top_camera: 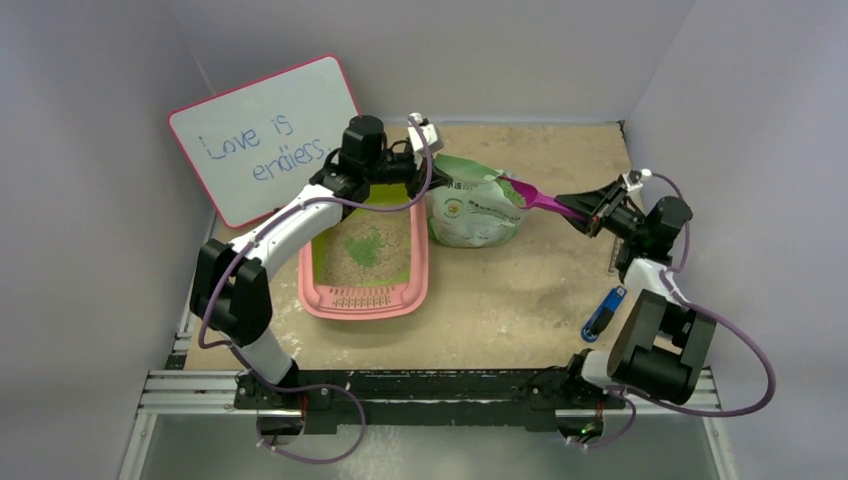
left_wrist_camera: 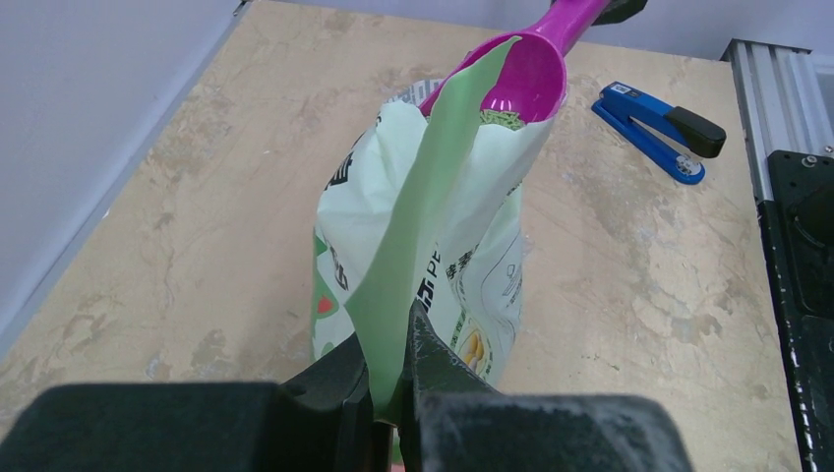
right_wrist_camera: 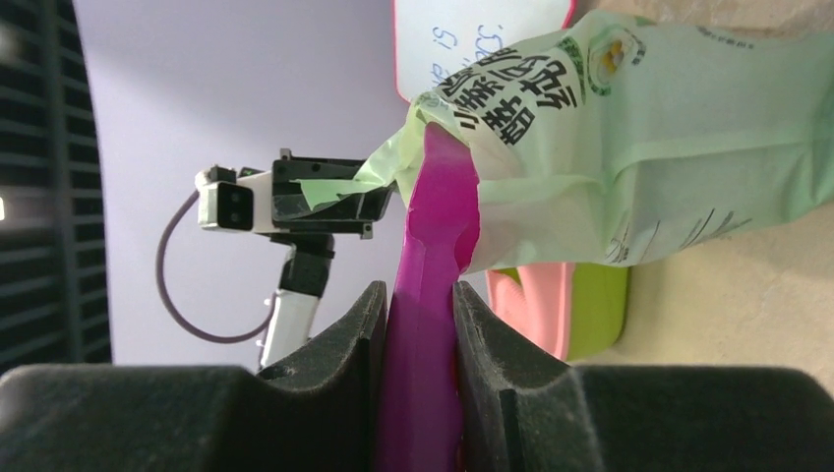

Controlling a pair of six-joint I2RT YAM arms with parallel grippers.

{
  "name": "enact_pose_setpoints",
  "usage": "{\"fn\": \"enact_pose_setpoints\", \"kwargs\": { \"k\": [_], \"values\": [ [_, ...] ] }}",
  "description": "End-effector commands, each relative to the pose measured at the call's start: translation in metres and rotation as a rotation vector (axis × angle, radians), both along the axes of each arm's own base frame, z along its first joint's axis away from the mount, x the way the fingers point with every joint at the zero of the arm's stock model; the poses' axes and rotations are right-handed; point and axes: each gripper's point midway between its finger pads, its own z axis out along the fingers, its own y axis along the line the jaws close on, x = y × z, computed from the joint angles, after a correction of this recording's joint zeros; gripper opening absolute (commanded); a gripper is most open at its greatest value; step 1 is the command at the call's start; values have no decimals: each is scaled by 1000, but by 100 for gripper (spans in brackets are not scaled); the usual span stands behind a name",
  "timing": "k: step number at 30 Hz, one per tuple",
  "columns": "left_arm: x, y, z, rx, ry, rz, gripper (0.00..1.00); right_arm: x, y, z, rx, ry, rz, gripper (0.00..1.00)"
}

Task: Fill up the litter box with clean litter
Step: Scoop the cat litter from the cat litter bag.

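The left end effector (left_wrist_camera: pixel 391 339) pinches the litter bag (left_wrist_camera: pixel 443 226) flap, the right end effector (right_wrist_camera: pixel 423 315) clamps the magenta scoop (right_wrist_camera: pixel 440 216); a tilted withdrawal could snag the flap, spilling clean litter (left_wrist_camera: pixel 502 120).

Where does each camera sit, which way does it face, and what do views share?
Top: above and behind the bases, looking down at the table; left arm, right arm, litter box, whiteboard.
Left wrist: faces along the left tool, shut on the bag's edge, towards the stapler.
Right wrist: faces along the right tool, gripping the scoop handle, towards the left tool.
Shared: both wrist views show bag and scoop.
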Motion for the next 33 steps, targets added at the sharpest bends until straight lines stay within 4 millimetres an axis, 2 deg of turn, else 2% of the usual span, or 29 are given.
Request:
{"fn": "enact_pose_setpoints", "kwargs": {
  "k": [1,9,17,21,27,33],
  "values": [
    [2,-8,59,-96,-164,-35,0,-13,0,19,64,-90,2,0],
    [0,-7,59,-96,-158,-34,0,-21,-2,25,194,-162,-12,0],
    [2,-8,60,-99,-160,-35,0,-21,-8,35,76,-145,-24,0],
    [2,-9,60,-102,-157,-39,0,-26,-11,19,65,-90,-41,0],
    [1,-7,59,-91,-161,-36,0,-30,-9,7,68,-75,-48,0],
    [-1,-8,58,-96,-155,-42,0,-28,-18,17,83,-95,-96,0]
  ]
}}
